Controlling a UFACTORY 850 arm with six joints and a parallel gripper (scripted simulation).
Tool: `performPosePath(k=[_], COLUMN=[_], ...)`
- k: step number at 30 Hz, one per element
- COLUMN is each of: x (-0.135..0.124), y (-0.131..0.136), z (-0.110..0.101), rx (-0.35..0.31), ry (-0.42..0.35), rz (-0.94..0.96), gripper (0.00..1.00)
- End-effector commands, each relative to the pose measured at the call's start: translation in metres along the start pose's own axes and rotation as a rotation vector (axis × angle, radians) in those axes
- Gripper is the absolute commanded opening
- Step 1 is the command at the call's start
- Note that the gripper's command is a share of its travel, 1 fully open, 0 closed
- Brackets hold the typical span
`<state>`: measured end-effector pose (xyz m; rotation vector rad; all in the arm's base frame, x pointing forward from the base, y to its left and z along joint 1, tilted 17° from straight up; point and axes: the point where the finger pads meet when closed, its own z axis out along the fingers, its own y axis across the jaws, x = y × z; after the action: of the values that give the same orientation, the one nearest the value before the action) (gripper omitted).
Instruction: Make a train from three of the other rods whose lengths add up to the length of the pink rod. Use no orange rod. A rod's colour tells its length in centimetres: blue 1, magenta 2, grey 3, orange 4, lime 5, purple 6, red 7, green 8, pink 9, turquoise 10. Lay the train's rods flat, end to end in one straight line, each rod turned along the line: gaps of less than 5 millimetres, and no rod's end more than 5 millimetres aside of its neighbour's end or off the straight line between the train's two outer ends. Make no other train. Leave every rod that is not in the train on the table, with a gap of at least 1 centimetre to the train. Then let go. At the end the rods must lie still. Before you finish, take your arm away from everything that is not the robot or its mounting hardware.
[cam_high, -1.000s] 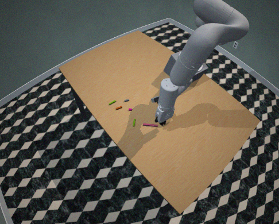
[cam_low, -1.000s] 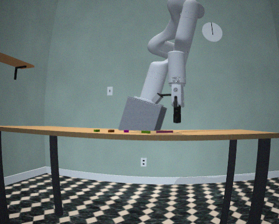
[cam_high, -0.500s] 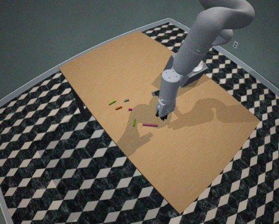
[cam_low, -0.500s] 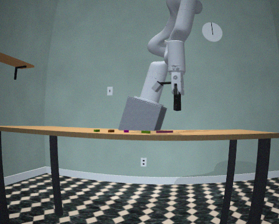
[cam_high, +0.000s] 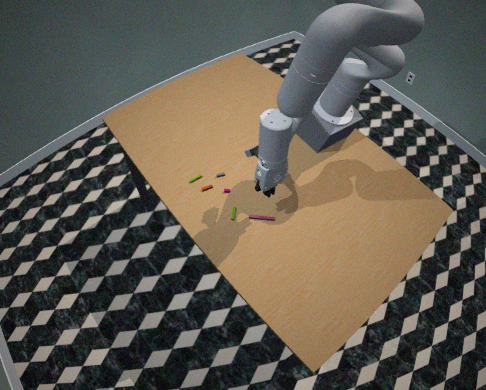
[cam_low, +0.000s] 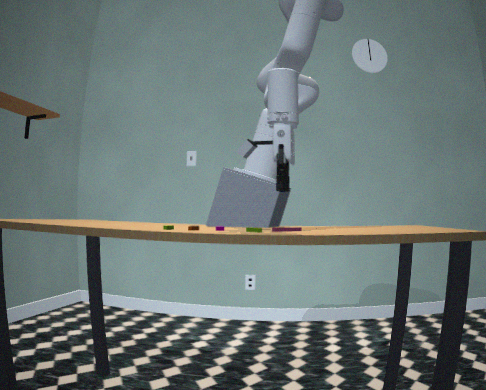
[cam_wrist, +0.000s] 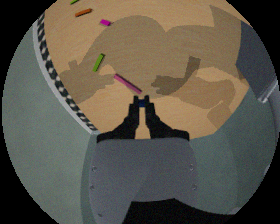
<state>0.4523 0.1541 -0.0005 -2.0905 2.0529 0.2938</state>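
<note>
Wrist view: the gripper (cam_high: 265, 190) (cam_low: 283, 188) (cam_wrist: 141, 101), narrowed onto a rod, hangs above the table (cam_high: 320, 280) (cam_low: 350, 233) (cam_wrist: 195, 127), on the near side of the larger pink rod (cam_high: 262, 217) (cam_low: 286, 229) (cam_wrist: 128, 84), while between its tips sits the tiny blue rod (cam_wrist: 143, 103), probably light, stiff and best pinched mid-sides, its visible face dark and plain.

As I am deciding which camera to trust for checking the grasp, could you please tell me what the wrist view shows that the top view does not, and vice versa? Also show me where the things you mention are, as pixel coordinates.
Only wrist: the blue rod (cam_wrist: 143, 103), held between the fingertips.

Only top: the grey rod (cam_high: 220, 175) and a wall outlet (cam_high: 410, 78).

Both: the gripper (cam_high: 265, 190) (cam_wrist: 141, 101), the pink rod (cam_high: 262, 217) (cam_wrist: 128, 84), magenta rod (cam_high: 227, 190) (cam_wrist: 105, 22), orange rod (cam_high: 207, 188) (cam_wrist: 83, 12), two lime rods (cam_high: 234, 213) (cam_wrist: 99, 63) and the table (cam_high: 325, 280) (cam_wrist: 60, 30).
</note>
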Motion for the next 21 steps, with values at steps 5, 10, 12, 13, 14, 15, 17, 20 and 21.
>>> performPosePath(k=[5, 10, 12, 13, 14, 15, 17, 20, 21], x=[0.031, 0.031, 0.031, 0.031, 0.031, 0.031, 0.031, 0.031, 0.031], y=[-0.0054, -0.0054, -0.0054, -0.0054, -0.0054, -0.0054, -0.0054, -0.0055, -0.0055], z=[-0.0012, -0.0012, -0.0012, -0.0011, -0.0011, -0.0011, -0.0005, 0.0022, 0.0036], rx=[0.013, 0.013, 0.013, 0.013, 0.013, 0.013, 0.013, 0.014, 0.014], ry=[-0.01, -0.01, -0.01, -0.01, -0.01, -0.01, -0.01, -0.009, -0.009], rz=[-0.05, -0.05, -0.05, -0.05, -0.05, -0.05, -0.05, -0.05, -0.05], gripper=[0.04, 0.04, 0.04, 0.04, 0.04, 0.04, 0.04, 0.04, 0.04])
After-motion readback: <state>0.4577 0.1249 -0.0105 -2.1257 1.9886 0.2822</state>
